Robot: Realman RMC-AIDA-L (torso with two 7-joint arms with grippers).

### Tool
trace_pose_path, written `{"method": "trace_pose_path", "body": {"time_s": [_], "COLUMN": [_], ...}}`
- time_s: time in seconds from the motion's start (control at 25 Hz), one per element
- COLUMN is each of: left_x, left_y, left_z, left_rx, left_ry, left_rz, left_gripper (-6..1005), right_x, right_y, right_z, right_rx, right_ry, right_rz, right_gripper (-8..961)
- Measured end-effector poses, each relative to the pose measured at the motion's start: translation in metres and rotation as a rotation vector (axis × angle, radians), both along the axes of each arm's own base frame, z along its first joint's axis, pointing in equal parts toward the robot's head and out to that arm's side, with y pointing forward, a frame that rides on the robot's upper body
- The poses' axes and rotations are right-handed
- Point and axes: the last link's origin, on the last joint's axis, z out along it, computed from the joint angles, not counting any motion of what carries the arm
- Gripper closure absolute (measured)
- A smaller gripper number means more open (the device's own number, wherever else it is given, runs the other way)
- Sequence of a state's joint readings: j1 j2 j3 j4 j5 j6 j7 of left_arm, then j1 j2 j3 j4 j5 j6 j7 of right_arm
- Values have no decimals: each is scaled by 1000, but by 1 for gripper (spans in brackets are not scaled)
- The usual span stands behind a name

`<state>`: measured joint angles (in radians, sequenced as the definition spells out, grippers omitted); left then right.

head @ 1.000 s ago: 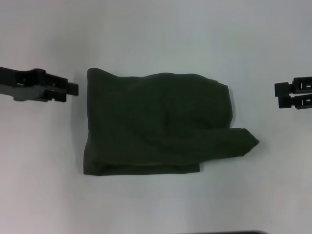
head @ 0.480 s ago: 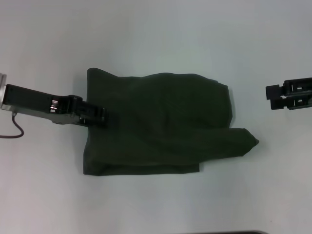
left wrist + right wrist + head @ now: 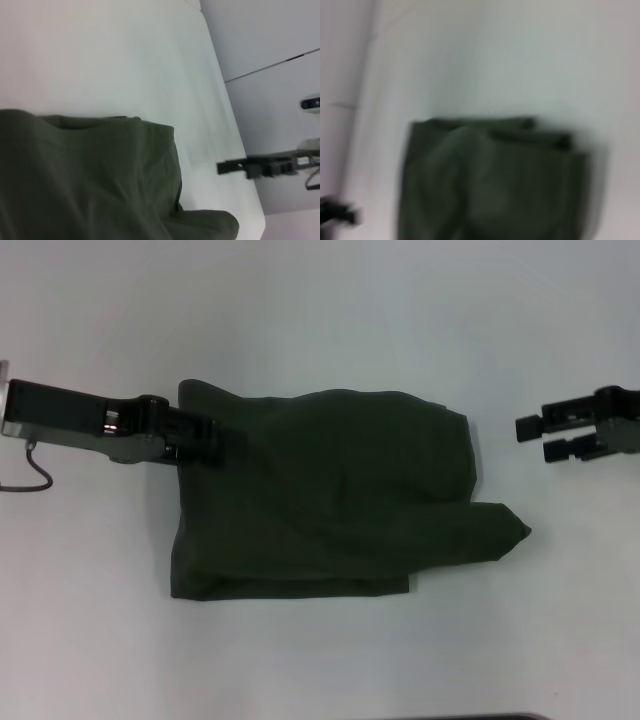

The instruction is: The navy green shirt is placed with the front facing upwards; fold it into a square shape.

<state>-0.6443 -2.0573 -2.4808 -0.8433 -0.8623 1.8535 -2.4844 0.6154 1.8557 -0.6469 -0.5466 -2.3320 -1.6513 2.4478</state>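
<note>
Left gripper [image 3: 222,439] sits over the far-left edge of the shirt [image 3: 330,495], fingertips well above the cloth; can't tell if it is open or clamped, dark fingers blend into the fabric. Right gripper [image 3: 532,437] hangs off the shirt's right side, apart from it, two prongs with a gap, so parted and holding nothing. Shirt lies on the white table [image 3: 320,310], already folded into a rough block, no lettering showing, one pointed flap poking out at the shirt's near-right corner. Likely the left is placed there to grab that edge for another fold, and the right is moving in to take its side. No containers anywhere in view.
</note>
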Motion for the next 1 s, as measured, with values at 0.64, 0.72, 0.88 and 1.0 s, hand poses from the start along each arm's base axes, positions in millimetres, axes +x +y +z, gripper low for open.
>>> {"method": "trace_pose_path", "body": {"time_s": [0.64,0.72,0.88,1.0], "left_x": [2,2,2,3], "left_y": [2,3,4,5], "left_z": [2,2,2,1], "left_rx": [30,35,39,40], "left_ry": [-36,-35,-34,-34], "left_rz": [5,5,4,4], "left_gripper": [521,520,520,520], "right_x": [-18,-18,-18,-18], "right_y": [29,27,25,25], "right_z": [-46,-48,-52,-54], "right_rx": [57,49,38,34], "right_ry": [-80,-76,-75,-76], "right_rz": [41,37,35,33], "right_gripper": [119,119,119,120]}}
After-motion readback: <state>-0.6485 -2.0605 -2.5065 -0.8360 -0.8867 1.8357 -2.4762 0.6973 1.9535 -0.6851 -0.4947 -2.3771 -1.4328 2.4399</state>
